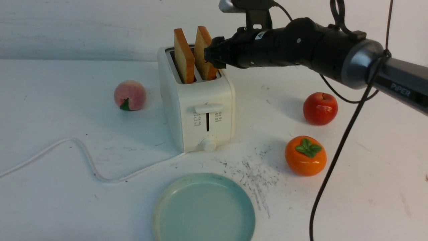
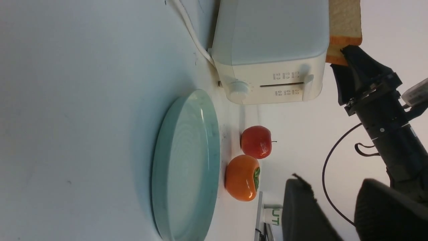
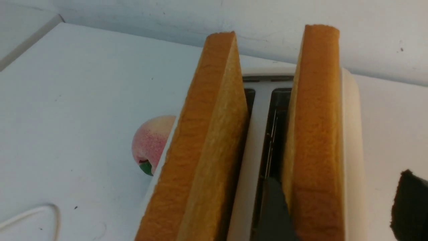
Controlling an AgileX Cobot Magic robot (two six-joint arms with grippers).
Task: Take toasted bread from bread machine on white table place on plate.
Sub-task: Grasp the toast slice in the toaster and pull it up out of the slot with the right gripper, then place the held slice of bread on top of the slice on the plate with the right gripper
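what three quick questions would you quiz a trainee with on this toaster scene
1. True or false: the plate already holds a slice of toasted bread.
2. The right gripper has one finger on either side of which slice in the bread machine? A, the one in the robot's left slot. B, the one in the robot's right slot. C, neither.
3. How many fruits stand on the white table?

Key
1. False: the plate is bare and both slices stand in their slots.
2. B.
3. Three: peach, apple, persimmon.
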